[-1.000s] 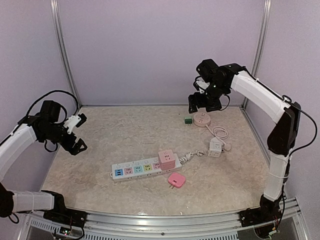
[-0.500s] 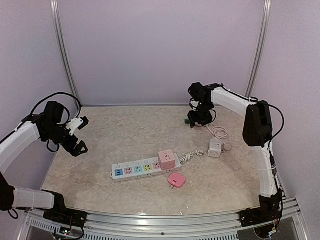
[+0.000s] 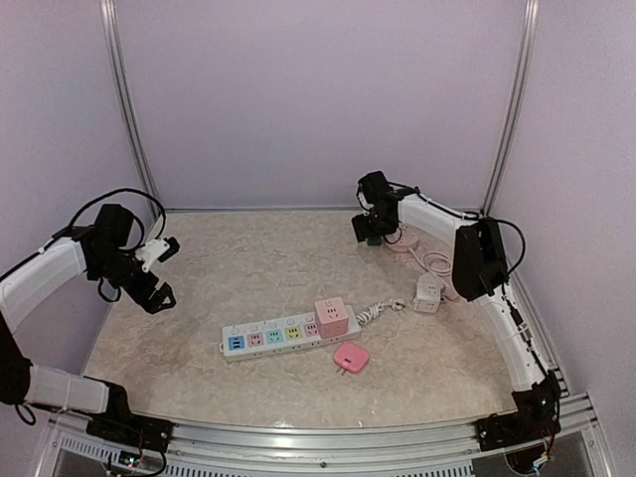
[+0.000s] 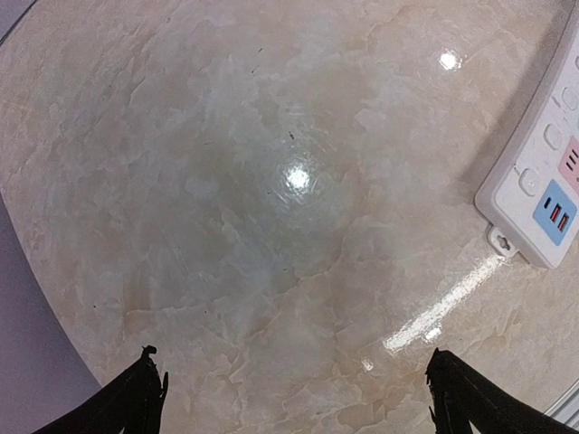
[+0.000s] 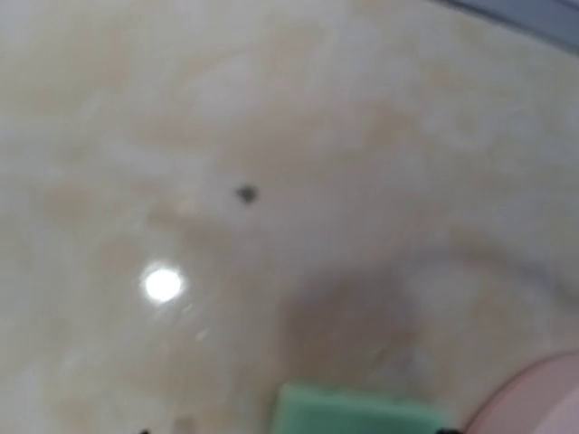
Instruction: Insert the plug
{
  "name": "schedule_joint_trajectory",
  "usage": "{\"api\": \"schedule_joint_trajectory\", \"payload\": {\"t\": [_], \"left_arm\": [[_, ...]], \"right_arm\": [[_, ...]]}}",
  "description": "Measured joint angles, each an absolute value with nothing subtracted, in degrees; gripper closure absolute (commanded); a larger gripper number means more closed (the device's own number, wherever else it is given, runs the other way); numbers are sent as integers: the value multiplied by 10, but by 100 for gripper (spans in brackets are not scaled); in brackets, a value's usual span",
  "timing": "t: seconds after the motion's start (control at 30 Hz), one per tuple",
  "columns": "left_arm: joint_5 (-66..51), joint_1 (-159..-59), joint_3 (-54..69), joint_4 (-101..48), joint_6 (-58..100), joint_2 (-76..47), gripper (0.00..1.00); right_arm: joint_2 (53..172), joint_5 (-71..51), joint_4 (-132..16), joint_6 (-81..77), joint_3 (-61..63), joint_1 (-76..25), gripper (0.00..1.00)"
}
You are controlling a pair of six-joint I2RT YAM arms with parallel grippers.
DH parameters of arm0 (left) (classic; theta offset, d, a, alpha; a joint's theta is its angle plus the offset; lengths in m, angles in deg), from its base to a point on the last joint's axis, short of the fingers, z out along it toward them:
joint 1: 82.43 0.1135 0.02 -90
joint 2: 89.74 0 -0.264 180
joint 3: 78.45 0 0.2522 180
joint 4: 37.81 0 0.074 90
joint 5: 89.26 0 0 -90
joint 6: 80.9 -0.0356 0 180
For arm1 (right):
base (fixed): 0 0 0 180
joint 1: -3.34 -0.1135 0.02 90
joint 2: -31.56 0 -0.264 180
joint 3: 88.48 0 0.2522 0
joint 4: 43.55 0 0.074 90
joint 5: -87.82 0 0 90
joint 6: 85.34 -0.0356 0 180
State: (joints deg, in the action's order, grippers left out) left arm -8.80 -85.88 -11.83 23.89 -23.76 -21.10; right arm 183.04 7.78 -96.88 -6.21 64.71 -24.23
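The green plug lies well beyond the power strip's right end, directly under the nearer right gripper, whose jaw state cannot be told, while the wide-open left gripper hangs left of the strip.

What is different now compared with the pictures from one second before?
The right gripper came down and leftward from above the far right corner to the green plug; a grip cannot be confirmed. The left gripper barely shifted and stays open. The power strip, pink cube and pink plug did not move.
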Motion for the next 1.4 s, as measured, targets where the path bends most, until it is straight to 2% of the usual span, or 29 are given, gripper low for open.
{"api": "schedule_joint_trajectory", "payload": {"t": [0.1,0.23,0.47,0.53,0.57,0.6,0.63,0.77,0.9,1.03,1.17,1.27,1.4], "left_arm": [[-87,-859,-118,239,-238,-210,1],[-87,-859,-118,239,-238,-210,1],[-83,-859,-118,239,-238,-210,1],[-83,-859,-118,238,-238,-210,1],[-82,-859,-118,238,-238,-210,1],[-82,-859,-118,238,-238,-210,1],[-82,-859,-118,238,-238,-210,1],[-82,-859,-118,239,-238,-210,1],[-85,-854,-98,259,-239,-210,1],[-95,-836,-18,305,-253,-211,1],[-102,-831,80,345,-269,-225,1],[-126,-831,167,380,-265,-236,1],[-160,-843,284,416,-222,-250,5]], "right_arm": [[1839,109,-953,-60,651,-242,28],[1847,133,-945,-62,651,-242,30],[1861,130,-951,-80,653,-242,53],[1861,129,-955,-89,654,-242,64],[1861,128,-956,-90,654,-242,73],[1861,129,-957,-94,654,-242,91],[1860,128,-959,-99,654,-242,100],[1845,117,-959,-108,634,-242,100],[1771,98,-929,-88,526,-248,100],[1585,90,-777,-17,294,-290,100],[1388,94,-536,64,111,-402,100],[1320,92,-383,119,69,-496,100],[1315,93,-259,185,71,-575,100]]}}
